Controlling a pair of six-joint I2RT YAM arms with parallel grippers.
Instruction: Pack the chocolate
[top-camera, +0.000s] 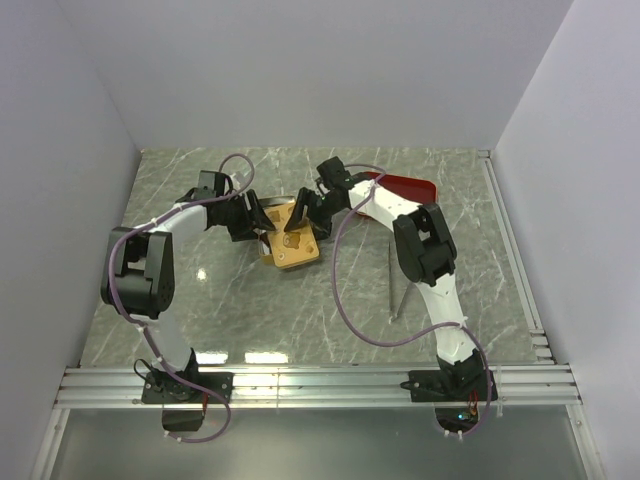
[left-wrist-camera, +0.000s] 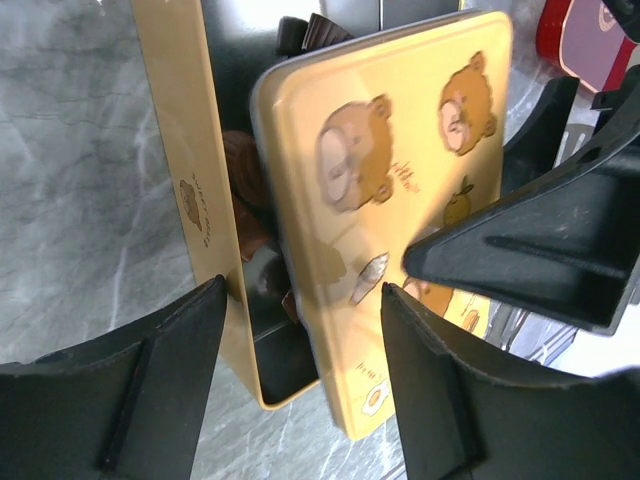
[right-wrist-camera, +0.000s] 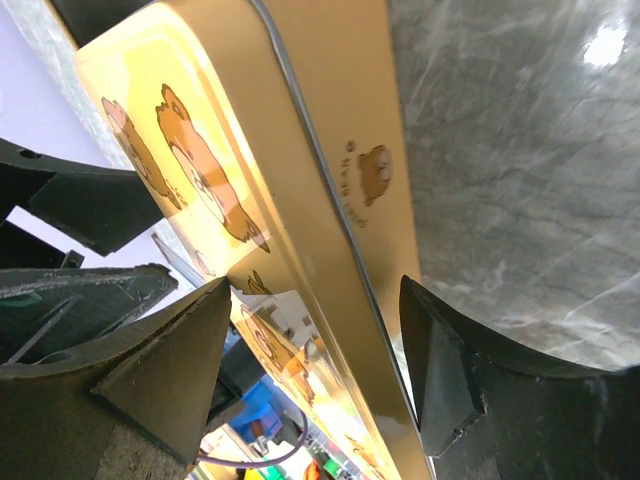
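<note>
Currently: small dark-brown and reddish chocolate lumps (left-wrist-camera: 243, 180) lie inside gold rectangular tin (left-wrist-camera: 185, 130), mostly under its skewed yellow bear-printed lid (left-wrist-camera: 400, 130). Spread wide astride tin, gripping nothing: left claw (left-wrist-camera: 300, 300), right claw (right-wrist-camera: 315, 290).

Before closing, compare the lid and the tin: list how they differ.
The lid is pale yellow with large bear prints; the tin is gold with a small bear on its wall. The lid is flat; the tin is a deeper box, dark inside, holding chocolate. The lid lies askew over the tin, leaving a strip uncovered. Both are rectangular with rounded corners.
</note>
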